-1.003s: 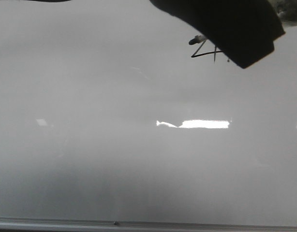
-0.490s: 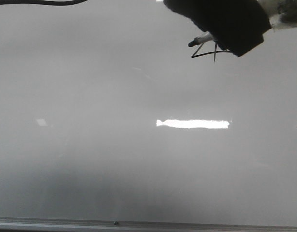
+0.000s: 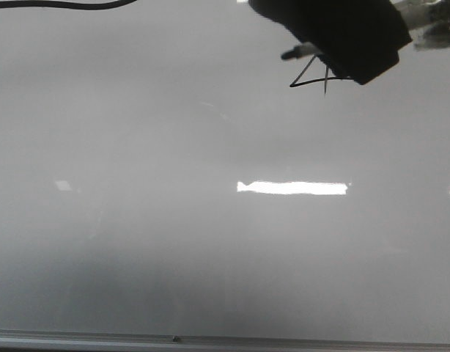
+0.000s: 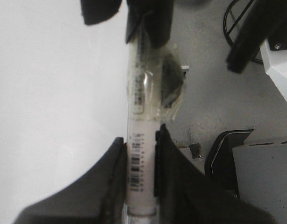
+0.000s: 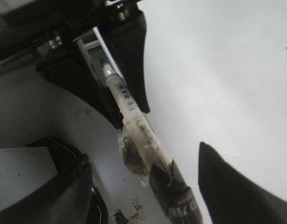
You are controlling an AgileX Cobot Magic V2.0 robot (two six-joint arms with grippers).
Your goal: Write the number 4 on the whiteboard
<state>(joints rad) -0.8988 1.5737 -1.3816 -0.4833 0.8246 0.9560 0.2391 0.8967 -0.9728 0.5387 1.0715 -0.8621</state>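
**A:** What are you working over?

**B:** The whiteboard fills your front view, glossy pale grey, with its thin silver frame along the near edge. Bright light reflections lie across its middle. A black cable crosses the far left corner. Beyond the board, the wrist views show a grey speckled floor, a loop of black cable and pale grey boxes.

**A:** Where is the number 4?

**B:** The number 4 sits far right on the board: thin black strokes, open top, long crossbar. A dark arm part overhangs its right end, and a marker tip pokes out just above it.

**A:** And your claws?

**B:** Your left gripper is clamped on the white marker, both fingers pressed to the barrel. Your right gripper has its fingers spread wide, the marker's dark end lying between them, touching neither.

**A:** Anything you can read?

**B:** A barcode and fine print run along the barrel, and pale lettering marks the dark end; all too blurred to read. Crinkled clear wrap bulges at mid-barrel.
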